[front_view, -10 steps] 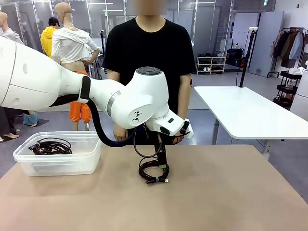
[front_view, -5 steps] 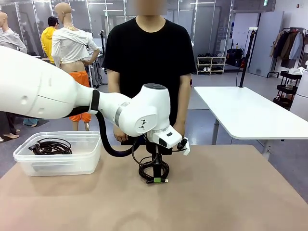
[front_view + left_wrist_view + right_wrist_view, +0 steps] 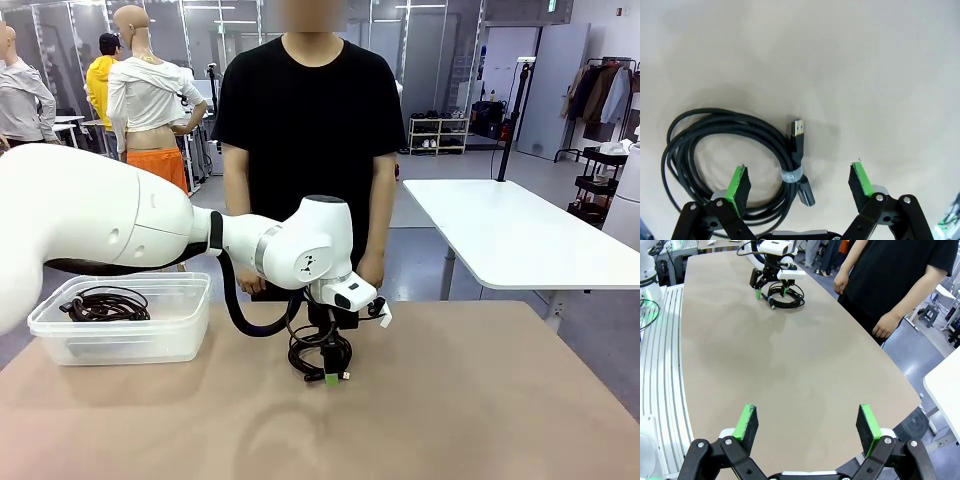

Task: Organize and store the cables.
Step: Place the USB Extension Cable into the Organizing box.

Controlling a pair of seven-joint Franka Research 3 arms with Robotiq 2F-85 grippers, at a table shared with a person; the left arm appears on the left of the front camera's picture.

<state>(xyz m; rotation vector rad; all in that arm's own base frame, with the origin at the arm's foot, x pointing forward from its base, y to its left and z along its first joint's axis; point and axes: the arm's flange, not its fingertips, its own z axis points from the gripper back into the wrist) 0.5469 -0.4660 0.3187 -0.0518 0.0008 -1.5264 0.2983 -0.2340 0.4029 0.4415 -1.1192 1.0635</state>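
One of the cables, a black coil bound with a grey tie, lies on the tan table near the far edge. My left gripper stands open right over it, pointing down. In the left wrist view its green pads straddle the tied side of the coil, and a USB plug sticks out between them. A second coiled cable lies inside the clear plastic bin at the left. My right gripper hangs open above bare table, far from the coil and the left gripper.
A person in a black shirt stands at the far edge just behind the coil, hands hanging by the table edge. The left arm's thick black hose loops down beside the coil. Open tabletop spreads to the right and front.
My left arm has swung lower and its gripper has come down over the coil, still open. The coil and the bin have not moved.
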